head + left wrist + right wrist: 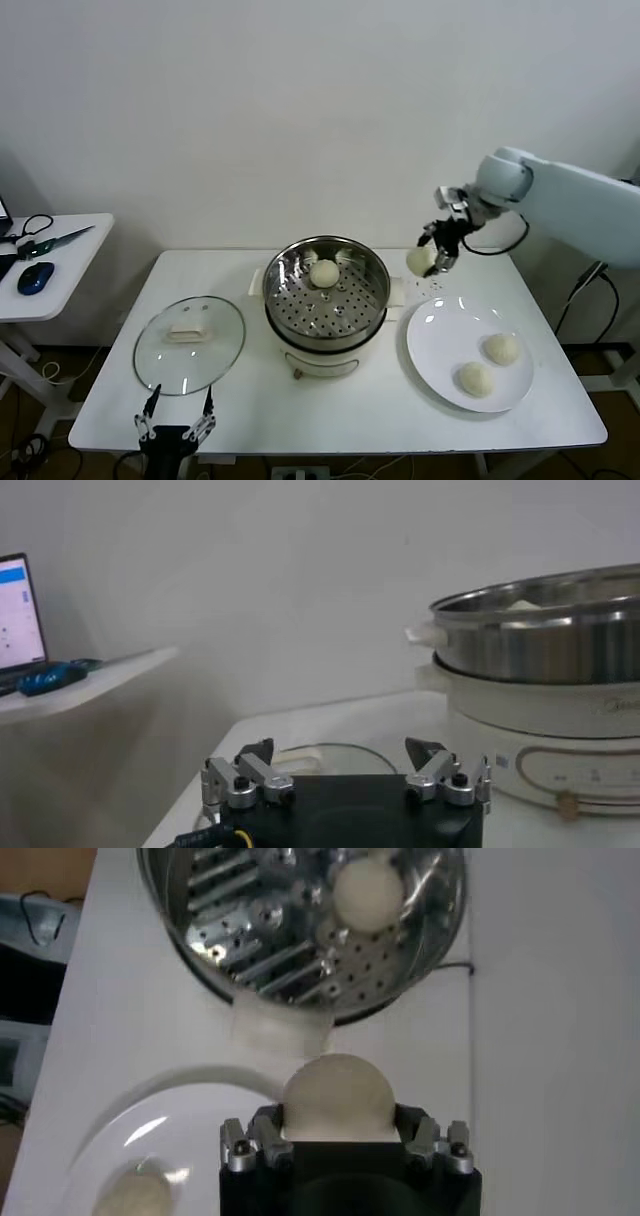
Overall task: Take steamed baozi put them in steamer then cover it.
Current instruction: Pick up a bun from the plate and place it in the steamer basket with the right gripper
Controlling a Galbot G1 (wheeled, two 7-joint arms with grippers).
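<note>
My right gripper [432, 257] is shut on a cream-white baozi [419, 260] and holds it in the air just right of the steamer [327, 293], above the far edge of the white plate [440, 330]. In the right wrist view the held baozi [337, 1098] fills the jaws. One baozi [324, 272] lies on the perforated tray at the steamer's far side, also seen in the right wrist view [368, 893]. Two baozi [502, 348] [475, 378] lie on the plate. The glass cover [190, 342] lies flat left of the steamer. My left gripper [176, 417] is open and parked at the table's front edge.
A side table [60, 262] at the left holds a blue mouse [35, 276], scissors and cables. A wall stands close behind the white table [340, 420]. The steamer's side [545, 650] rises beside my left gripper [345, 760].
</note>
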